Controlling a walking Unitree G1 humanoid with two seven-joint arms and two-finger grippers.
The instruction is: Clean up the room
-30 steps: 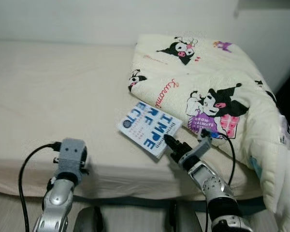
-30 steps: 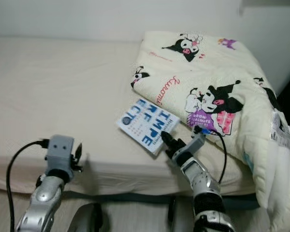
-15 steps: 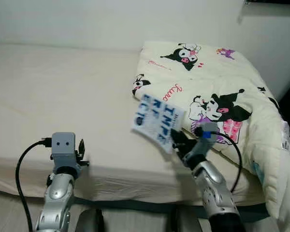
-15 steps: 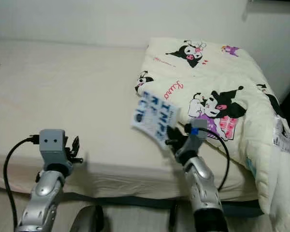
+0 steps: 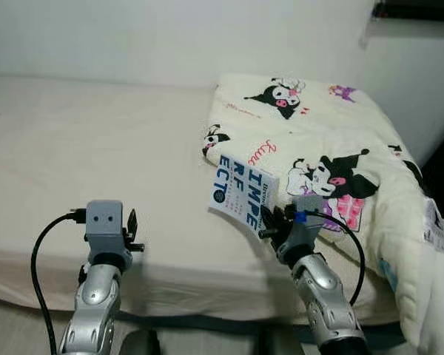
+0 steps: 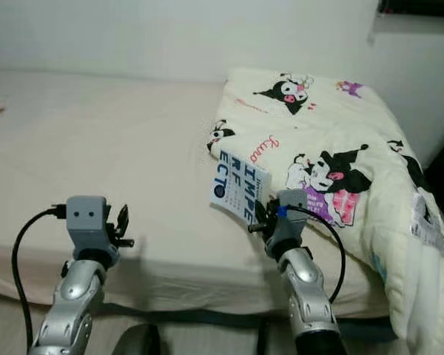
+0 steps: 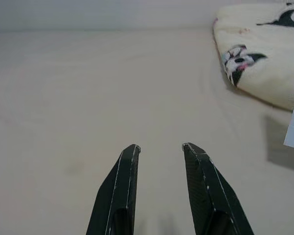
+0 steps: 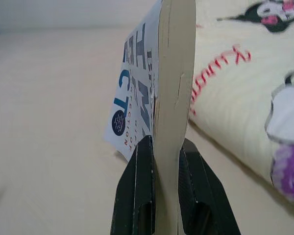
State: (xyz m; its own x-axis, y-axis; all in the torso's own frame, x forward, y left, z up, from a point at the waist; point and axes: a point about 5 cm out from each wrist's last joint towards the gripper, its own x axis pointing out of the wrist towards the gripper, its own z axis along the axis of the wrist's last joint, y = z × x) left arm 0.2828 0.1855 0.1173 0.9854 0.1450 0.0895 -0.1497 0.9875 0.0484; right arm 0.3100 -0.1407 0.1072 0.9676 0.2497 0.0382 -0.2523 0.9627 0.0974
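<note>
A white book with blue and black lettering (image 5: 243, 198) is held upright above the cream bed sheet (image 5: 96, 148), just left of the folded blanket. My right gripper (image 5: 270, 223) is shut on its lower edge; in the right wrist view both black fingers (image 8: 137, 191) clamp the book's page edge (image 8: 174, 73). My left gripper (image 5: 131, 229) hovers low over the bed's near edge, open, with nothing between its fingers (image 7: 118, 191).
A folded cream blanket with black cartoon characters (image 5: 318, 140) covers the bed's right side and hangs over its right edge. A white wall (image 5: 170, 37) backs the bed. The broad left part of the mattress is bare sheet.
My right gripper has lifted the book off the sheet and turned it from lying flat to standing upright. The camera has shifted a little. The left gripper has moved up.
</note>
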